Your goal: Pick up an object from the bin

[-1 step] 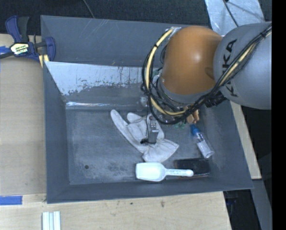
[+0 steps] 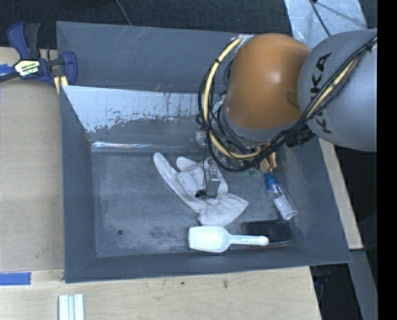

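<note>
My gripper [image 2: 208, 185] reaches down from under the orange dome onto a white glove [image 2: 185, 182] in the middle of the bin. Its fingertips press onto the glove, and the glove lies spread flat. Just in front of the glove lies a white plastic scoop [image 2: 215, 239] with its handle pointing right. A small clear bottle with a blue cap [image 2: 279, 199] lies to the right of the gripper. A flat black object [image 2: 268, 231] sits behind the scoop's handle.
The arm with its orange dome and looped cables covers the bin's back right part. The bin's left half is bare grey floor with sloping walls.
</note>
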Available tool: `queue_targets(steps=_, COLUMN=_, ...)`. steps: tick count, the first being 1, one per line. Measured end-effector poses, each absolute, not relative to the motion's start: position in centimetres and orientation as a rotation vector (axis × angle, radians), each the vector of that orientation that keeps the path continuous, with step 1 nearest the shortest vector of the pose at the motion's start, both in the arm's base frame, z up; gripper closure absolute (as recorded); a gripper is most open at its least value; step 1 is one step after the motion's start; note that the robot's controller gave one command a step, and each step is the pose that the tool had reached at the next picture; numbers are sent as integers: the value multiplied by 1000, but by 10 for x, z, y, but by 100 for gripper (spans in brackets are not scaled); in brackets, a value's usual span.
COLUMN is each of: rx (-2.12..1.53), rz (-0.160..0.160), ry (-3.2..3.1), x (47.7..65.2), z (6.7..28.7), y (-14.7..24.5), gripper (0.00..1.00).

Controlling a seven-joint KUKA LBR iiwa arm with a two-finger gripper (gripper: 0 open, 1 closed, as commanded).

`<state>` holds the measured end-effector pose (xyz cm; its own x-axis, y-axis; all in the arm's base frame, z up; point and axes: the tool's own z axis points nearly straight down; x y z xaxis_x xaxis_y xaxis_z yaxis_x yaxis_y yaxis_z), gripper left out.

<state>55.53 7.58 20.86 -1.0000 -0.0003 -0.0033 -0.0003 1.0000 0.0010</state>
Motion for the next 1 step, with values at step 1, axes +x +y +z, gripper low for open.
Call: queue_targets(steps=1, rx=0, rz=2, ry=3138, x=556, z=208, y=76, gripper=0)
